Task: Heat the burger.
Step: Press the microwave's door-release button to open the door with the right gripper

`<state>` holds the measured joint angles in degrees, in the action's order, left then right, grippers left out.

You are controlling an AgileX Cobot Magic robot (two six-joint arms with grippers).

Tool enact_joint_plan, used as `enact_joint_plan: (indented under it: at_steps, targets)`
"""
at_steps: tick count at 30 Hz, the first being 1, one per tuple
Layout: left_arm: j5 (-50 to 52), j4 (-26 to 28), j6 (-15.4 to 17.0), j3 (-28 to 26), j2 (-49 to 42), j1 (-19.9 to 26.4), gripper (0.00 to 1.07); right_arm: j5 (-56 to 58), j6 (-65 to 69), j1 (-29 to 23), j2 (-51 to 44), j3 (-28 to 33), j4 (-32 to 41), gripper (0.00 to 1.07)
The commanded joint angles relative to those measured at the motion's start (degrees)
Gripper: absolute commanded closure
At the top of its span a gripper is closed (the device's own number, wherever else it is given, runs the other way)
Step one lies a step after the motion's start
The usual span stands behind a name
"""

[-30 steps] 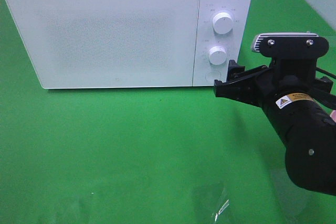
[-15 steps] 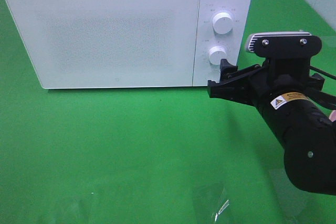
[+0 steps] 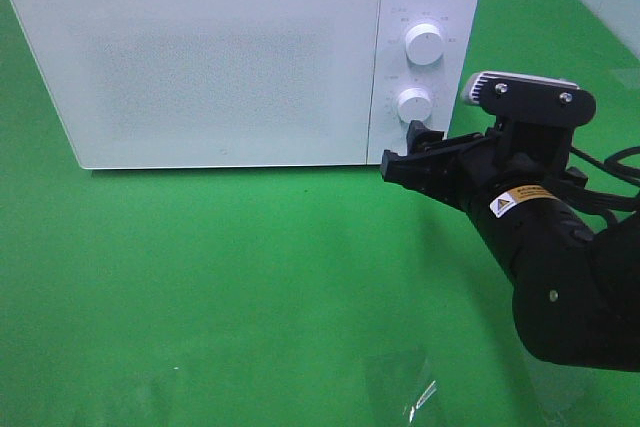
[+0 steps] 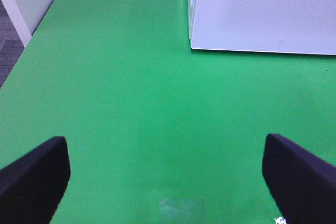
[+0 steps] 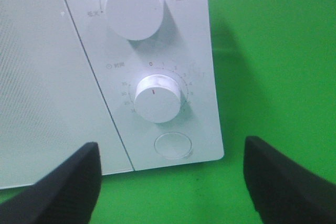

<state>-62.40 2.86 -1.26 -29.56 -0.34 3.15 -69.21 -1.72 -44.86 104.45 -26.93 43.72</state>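
Green cloth (image 3: pixel 200 277) covers the whole table, and a white microwave (image 3: pixel 220 57) stands on it with its door (image 3: pixel 200 67) shut. The burger shows in none of the views, so I cannot tell where it is or how it looks (the frosted door lets nothing through).

The right pincer (image 3: pixel 402 152) sits low and close in front of the microwave's control panel (image 5: pixel 157 51). Its two black fingers (image 5: pixel 68 187) are spread wide with nothing between them but air and green cloth. Straight ahead of it, framed between the fingers, is the round button (image 5: pixel 172 146) at the foot of the panel. Just above that is the lower knob (image 3: pixel 414 105), ringed with numbers, and higher again the upper knob (image 3: pixel 425 45). Each knob carries a short red mark. From the high camera one fingertip overlaps the bottom edge of the panel. Whether it actually touches, I cannot say.

The left pincer (image 4: pixel 165 182) hangs over bare cloth, its jaws likewise wide apart and holding nothing. The microwave's front lies well ahead of it and off to one side, the door's lower corner being the nearest part. It does not show in the high view.

Well behind the right pincer, towards the table's near edge, lies a patch of what looks like clear film (image 3: pixel 405 392), glinting a little.
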Motion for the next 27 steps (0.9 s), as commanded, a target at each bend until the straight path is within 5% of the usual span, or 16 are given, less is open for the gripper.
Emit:
enact_joint_plan:
  at_steps: [1,4,8,11,15,27]
  targets:
    - [0.97,0.17,-0.11,0.06,-0.86,-0.06,0.16,0.17,13.01,0.06,-0.23,-0.46,-0.29,0.47]
    - [0.97,0.17,-0.11,0.06,-0.86,-0.06,0.16,1.78,20.74,0.06,-0.23,-0.46,-0.29,0.55]
    - [0.97,0.17,-0.11,0.06,-0.86,-0.06,0.16,4.13,46.35,0.06,-0.23,-0.46,-0.29,0.82]
    - [0.97,0.17,-0.11,0.06,-0.86,-0.06,0.16,3.95,49.39,0.06,-0.23,-0.46,-0.29,0.86]
    - [0.97,0.17,-0.11,0.06,-0.86,-0.06,0.16,5.84,63.83,0.06,-0.23,-0.46,0.06,1.06]
    - [0.97,0.17,-0.11,0.06,-0.86,-0.06,0.16,11.0,69.96,0.17,-0.23,-0.46,1.43,1.07]
